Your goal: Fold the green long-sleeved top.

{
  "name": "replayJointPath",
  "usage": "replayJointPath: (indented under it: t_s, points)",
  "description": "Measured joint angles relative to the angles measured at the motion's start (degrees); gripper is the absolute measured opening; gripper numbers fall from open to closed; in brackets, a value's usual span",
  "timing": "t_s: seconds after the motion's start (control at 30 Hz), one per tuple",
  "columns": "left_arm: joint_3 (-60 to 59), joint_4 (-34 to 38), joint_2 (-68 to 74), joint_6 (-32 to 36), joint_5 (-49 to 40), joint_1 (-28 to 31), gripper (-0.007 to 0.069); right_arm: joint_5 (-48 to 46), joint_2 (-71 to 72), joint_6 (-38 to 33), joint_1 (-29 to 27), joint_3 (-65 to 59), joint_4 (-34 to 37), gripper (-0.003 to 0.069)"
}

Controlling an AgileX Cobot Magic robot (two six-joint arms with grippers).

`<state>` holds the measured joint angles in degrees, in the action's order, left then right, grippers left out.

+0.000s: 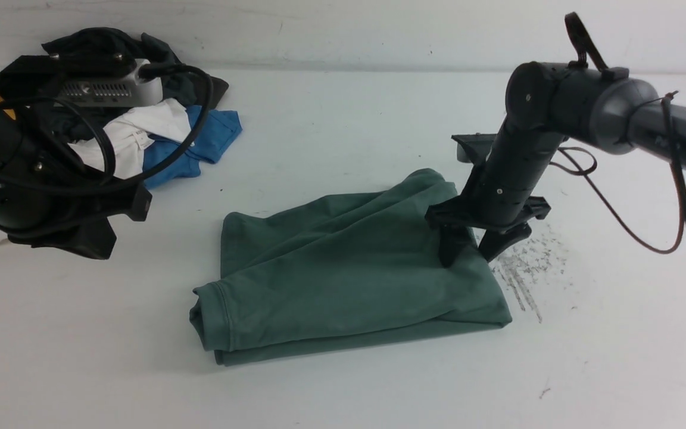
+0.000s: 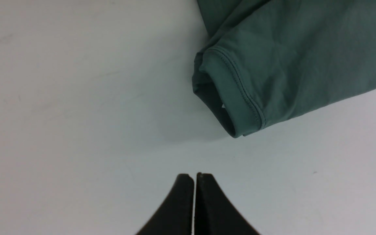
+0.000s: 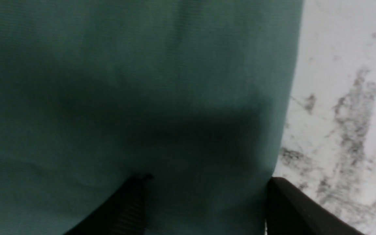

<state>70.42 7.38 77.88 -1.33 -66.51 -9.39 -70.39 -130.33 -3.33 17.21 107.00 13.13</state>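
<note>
Two grippers logged. My right gripper point(image 1: 468, 259) stood with jaws spread at the right edge of the green long-sleeved top point(image 1: 343, 274) and held nothing. My left gripper point(image 2: 194, 176) was pinched closed and empty, over bare table point(image 2: 60, 98) near the stitched hem point(image 2: 240, 94). The top lay folded into a thick rectangle at centre frame, front view. I judged it soft, light and limp, with layers likely to slide apart, so best pinched through all layers at a hemmed corner. Sleeves, neck, tag and logo were hidden inside the fold. The right wrist view was blurred, so I could not tell whether my fingertips pressed the cloth.
</note>
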Motion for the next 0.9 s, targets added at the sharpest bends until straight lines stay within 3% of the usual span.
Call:
replayJointPath:
  t_s: [0.1, 0.13, 0.23, 0.53, 0.77, 0.9]
  points:
    - [0.00, 0.00, 0.00, 0.12, -0.12, 0.00, -0.0004, 0.19, -0.21, -0.57, 0.00, 0.00, 0.62, 0.0328]
    - [0.00, 0.00, 0.00, 0.17, -0.27, 0.00, -0.0004, 0.37, -0.21, -1.08, 0.00, 0.00, 0.63, 0.0211]
    - [0.00, 0.07, 0.00, 0.28, -0.75, 0.00, -0.0004, 0.68, 0.01, -0.96, 0.00, -0.48, 0.52, 0.0073]
    - [-0.73, -0.08, -3.34, 1.34, -1.85, 0.00, -0.0004, 1.12, 9.37, 2.02, 0.00, -15.27, -6.53, 0.0073]
    - [-1.96, -0.08, -6.54, 1.34, -1.24, 0.00, -0.0004, 0.51, 11.45, 4.32, 0.00, -16.18, -8.07, 0.0080]
    - [-1.96, -0.08, -7.71, 2.61, -1.65, 0.00, -0.0004, 0.62, 11.57, 5.61, 0.00, -16.49, -7.98, 0.0168]
